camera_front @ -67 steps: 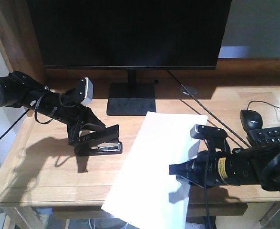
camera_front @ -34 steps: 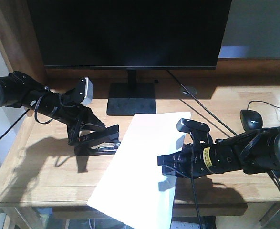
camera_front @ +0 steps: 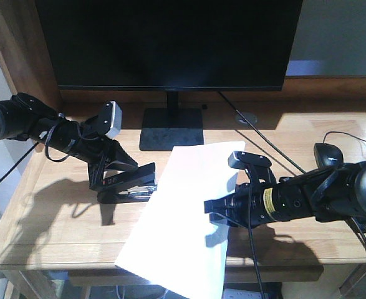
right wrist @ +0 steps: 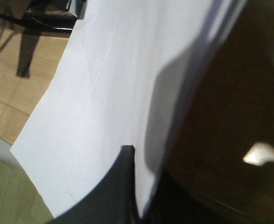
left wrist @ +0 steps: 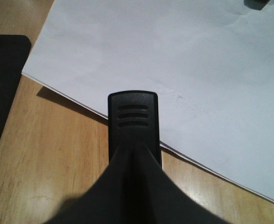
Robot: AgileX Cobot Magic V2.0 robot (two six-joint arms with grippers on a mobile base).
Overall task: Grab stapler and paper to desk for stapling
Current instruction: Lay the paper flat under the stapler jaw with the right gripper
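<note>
The black stapler (camera_front: 134, 185) lies on the wooden desk (camera_front: 58, 230), left of the monitor stand. My left gripper (camera_front: 116, 177) is shut on it from behind. In the left wrist view the stapler's ribbed front end (left wrist: 133, 119) lies over the near edge of the white paper (left wrist: 183, 60), ahead of my left gripper (left wrist: 134, 161). My right gripper (camera_front: 215, 210) is shut on the paper's (camera_front: 179, 218) right edge. The sheet slants across the desk and overhangs its front edge. In the right wrist view my right gripper (right wrist: 136, 186) pinches the paper (right wrist: 99, 93); the stapler (right wrist: 50, 17) shows at top left.
A large black monitor (camera_front: 170, 43) on a flat black stand (camera_front: 172, 129) fills the back. A black mouse (camera_front: 328, 154) with its cable lies at the right. A cable grommet (camera_front: 246, 116) sits behind the paper. The desk's front edge (camera_front: 77, 265) is close below the grippers.
My right gripper has carried the paper leftward across the desk, so its left edge now meets the stapler's front. The left gripper and stapler have stayed put.
</note>
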